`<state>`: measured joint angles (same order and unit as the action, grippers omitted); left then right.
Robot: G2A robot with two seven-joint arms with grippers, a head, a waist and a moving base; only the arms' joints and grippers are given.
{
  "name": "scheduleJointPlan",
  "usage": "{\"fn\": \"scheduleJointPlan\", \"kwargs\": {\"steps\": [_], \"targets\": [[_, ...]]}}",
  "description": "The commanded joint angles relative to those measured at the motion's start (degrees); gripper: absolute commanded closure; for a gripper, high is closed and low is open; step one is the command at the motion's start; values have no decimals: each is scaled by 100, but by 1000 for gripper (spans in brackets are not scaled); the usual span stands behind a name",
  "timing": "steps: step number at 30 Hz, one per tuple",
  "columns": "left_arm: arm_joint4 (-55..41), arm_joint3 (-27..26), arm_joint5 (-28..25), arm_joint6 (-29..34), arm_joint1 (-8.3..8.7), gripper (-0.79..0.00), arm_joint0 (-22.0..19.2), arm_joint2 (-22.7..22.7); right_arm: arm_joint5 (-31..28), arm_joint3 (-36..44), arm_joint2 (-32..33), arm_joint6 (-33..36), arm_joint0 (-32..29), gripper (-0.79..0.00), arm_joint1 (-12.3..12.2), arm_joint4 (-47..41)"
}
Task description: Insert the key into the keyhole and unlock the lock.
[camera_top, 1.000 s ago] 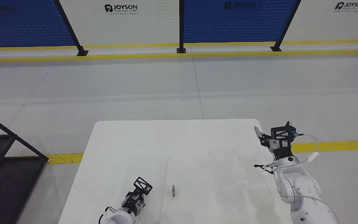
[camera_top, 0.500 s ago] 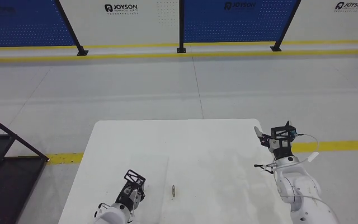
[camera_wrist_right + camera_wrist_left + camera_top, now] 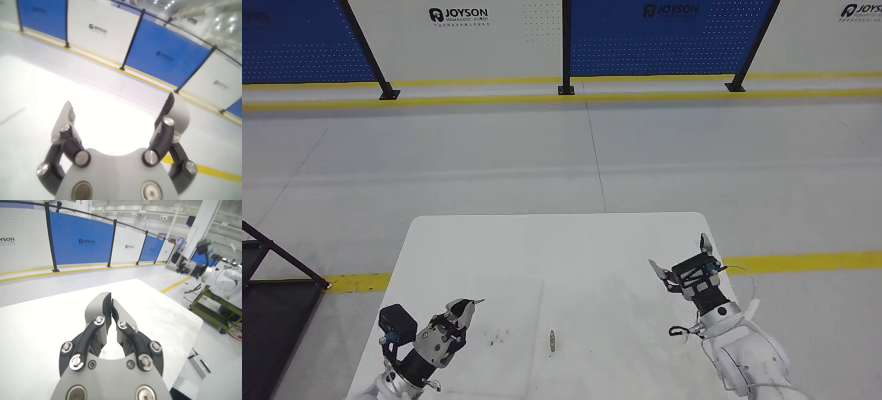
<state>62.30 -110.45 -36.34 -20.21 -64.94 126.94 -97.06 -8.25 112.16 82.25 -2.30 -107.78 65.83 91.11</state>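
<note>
We see the left arm low over the near-left corner of the white rectangular tabletop [image 3: 572, 250], its forearm angled up from the near edge and pointing toward the far-right corner. The left gripper [image 3: 464, 308] sits at its end. In the left wrist view the left gripper [image 3: 112, 299] is closed: the two ribbed black pads [image 3: 106, 306] pinch a small thin object between their tips, and the bare tabletop [image 3: 37, 317] lies under them.

The right arm comes in at the right edge, about halfway along it. The right gripper [image 3: 679, 256] is just inside that edge and tilted toward the far-left corner. Its fingers are spread wide and empty. In the right wrist view the right gripper [image 3: 119, 101] shows one ribbed pad [image 3: 166, 108] well apart from the other finger, with the tabletop [image 3: 28, 75] between them.

A small slim grey metal object [image 3: 553, 341] lies flat on the tabletop close to the near edge, about midway along it. It is between the two arms, nearer the left gripper, and neither gripper touches it. It is too small for us to tell whether it is the key or the lock. A few dark specks [image 3: 492, 338] mark the surface between it and the left gripper.
</note>
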Motion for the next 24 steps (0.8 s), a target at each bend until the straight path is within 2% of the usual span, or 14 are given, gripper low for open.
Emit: {"fn": "scheduleJointPlan", "kwargs": {"steps": [1, 4, 9, 16, 24], "targets": [[-4, 227, -186, -311, 2, 0, -58, -20, -148, 181, -310, -79, -206, -785, -5, 464], [-16, 292, -228, -380, 2, 0, -78, -29, -401, 339, -808, -197, -474, -785, -10, 1000], [-16, 292, -228, -380, 2, 0, -78, -29, -405, 248, -1590, -205, -615, -785, 25, 1556], [-16, 292, -228, -380, 2, 0, -78, -29, -171, -444, -2543, 31, -243, -785, 167, 1673], [-16, 292, -228, -380, 2, 0, -78, -29, -130, -568, -2684, 151, -100, -785, 202, 1628]]}}
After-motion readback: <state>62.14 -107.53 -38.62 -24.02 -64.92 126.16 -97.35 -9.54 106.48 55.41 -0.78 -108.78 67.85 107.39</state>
